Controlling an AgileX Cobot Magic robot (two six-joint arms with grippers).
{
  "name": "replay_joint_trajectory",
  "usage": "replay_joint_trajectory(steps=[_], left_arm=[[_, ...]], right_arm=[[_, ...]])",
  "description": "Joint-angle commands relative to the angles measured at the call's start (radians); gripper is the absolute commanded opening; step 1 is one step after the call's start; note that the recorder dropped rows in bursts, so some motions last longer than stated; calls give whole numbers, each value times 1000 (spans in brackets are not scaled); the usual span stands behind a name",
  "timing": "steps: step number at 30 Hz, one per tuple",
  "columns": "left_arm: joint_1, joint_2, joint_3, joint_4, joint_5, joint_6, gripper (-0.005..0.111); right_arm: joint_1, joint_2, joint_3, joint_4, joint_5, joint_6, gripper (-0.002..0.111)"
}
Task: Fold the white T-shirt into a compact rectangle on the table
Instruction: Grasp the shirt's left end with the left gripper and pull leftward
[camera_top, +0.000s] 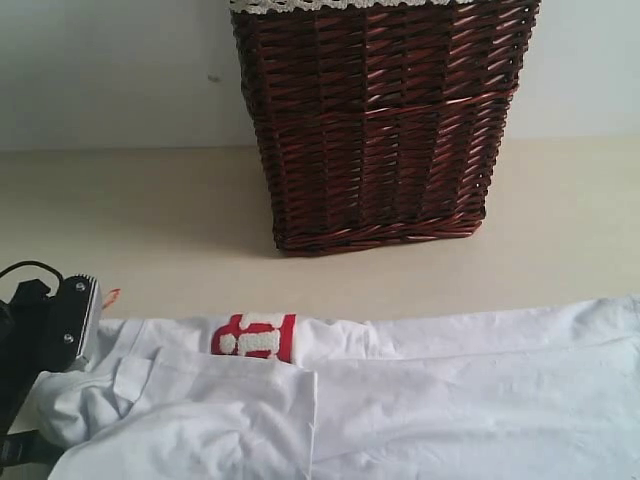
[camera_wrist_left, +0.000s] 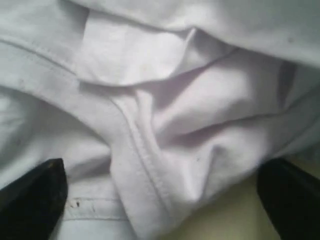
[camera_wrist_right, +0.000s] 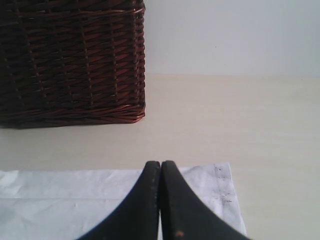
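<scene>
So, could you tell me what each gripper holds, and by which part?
Nothing is held: the left gripper stands open over the shirt, the right gripper is shut on nothing.

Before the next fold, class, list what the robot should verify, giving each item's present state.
1. Left jaws wide open over the white T-shirt: ok.
2. Left jaws touching the cloth: cannot tell.
3. Right jaws shut, no cloth seen between them: ok.
4. Cloth beneath the left jaws lying flat: not ok, bunched.
5. Shirt folded to a compact rectangle: not ok, spread across the table.
6. Wicker basket standing apart from the shirt: ok.
</scene>
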Motion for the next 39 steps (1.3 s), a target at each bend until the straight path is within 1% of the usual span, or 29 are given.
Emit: replay_joint_trajectory(steps=[1,2,3,5,7,8,12,14,18,24,26,28,31,33,34,39], left_arm=[[-2,39,14,14,-88,4,73],[-2,39,14,14,-83,4,65],[-2,39,14,16,-71,6,47],[-2,39,14,16,-39,4,23],[-2,39,14,16,-12,4,5],[-2,39,14,16,-4,2,0],[0,32,14,24,0,-72,0],[13,15,14,29,5,-109,0],[73,-26,14,29,15,-117,0],[211,-45,14,12,38,-117,0],[248,-45,14,-9,52,-117,0],[259,-45,14,-11,54,-117,0],[259,-49,14,-11,54,-131,1],[259,-58,14,-16,54,-161,7],[259,-64,14,-19,54,-183,12],[259,-92,14,-53,64,-257,40]], right_arm=[[0,-7,4,-3,-14,-1,0],[0,-7,4,-3,-14,-1,0],[0,-7,4,-3,-14,-1,0],[0,-7,4,-3,-14,-1,0],[0,-7,4,-3,-14,-1,0],[0,-7,4,-3,-14,-1,0],[0,-7,4,-3,-14,-1,0],[0,-7,4,-3,-14,-1,0],[0,-7,4,-3,-14,-1,0],[0,-7,4,-3,-14,-1,0],[0,-7,4,-3,-14,-1,0],[0,-7,4,-3,-14,-1,0],[0,-7,4,-3,-14,-1,0],[0,-7,4,-3,-14,-1,0],[0,-7,4,-3,-14,-1,0],[0,-7,4,-3,-14,-1,0]])
